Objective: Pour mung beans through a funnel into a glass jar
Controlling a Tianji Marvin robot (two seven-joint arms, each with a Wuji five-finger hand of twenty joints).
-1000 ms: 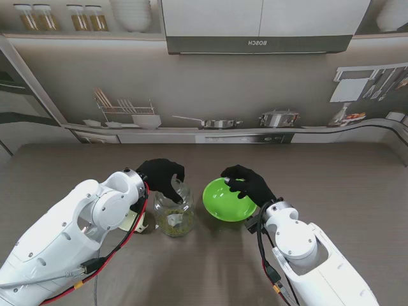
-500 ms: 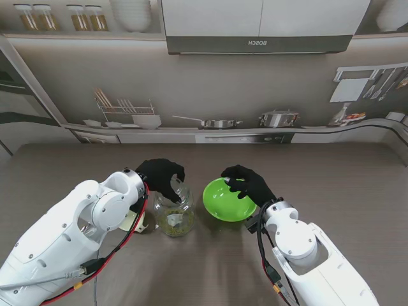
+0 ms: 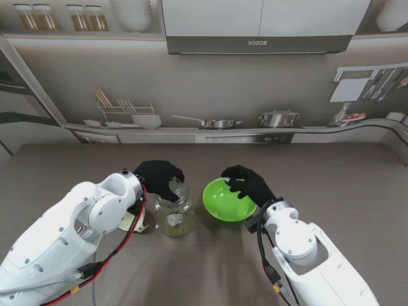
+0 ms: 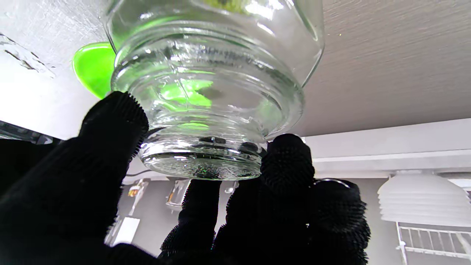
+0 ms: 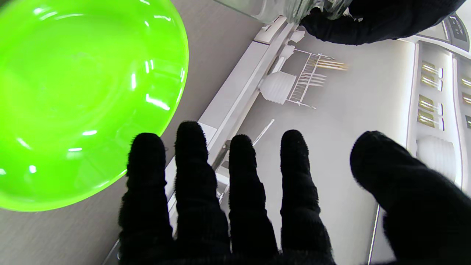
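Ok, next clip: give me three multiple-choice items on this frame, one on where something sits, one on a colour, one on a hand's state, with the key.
1. Where is the glass jar relative to the bowl, seen from the stand?
A. to the bowl's left
B. to the bowl's right
C. inside the bowl

2. What colour is the bowl?
A. white
B. bright green
C. red

3. What is the right hand doing?
A. gripping the jar
B. holding a spoon
C. open, fingers spread, holding nothing

Key:
1 A: the stand view shows the jar left of the bowl, under the left hand, whose fingers meet the jar's rim in the left wrist view.
2 B: the bowl is bright green in every view.
3 C: the right wrist view shows the fingers apart, with nothing between them.
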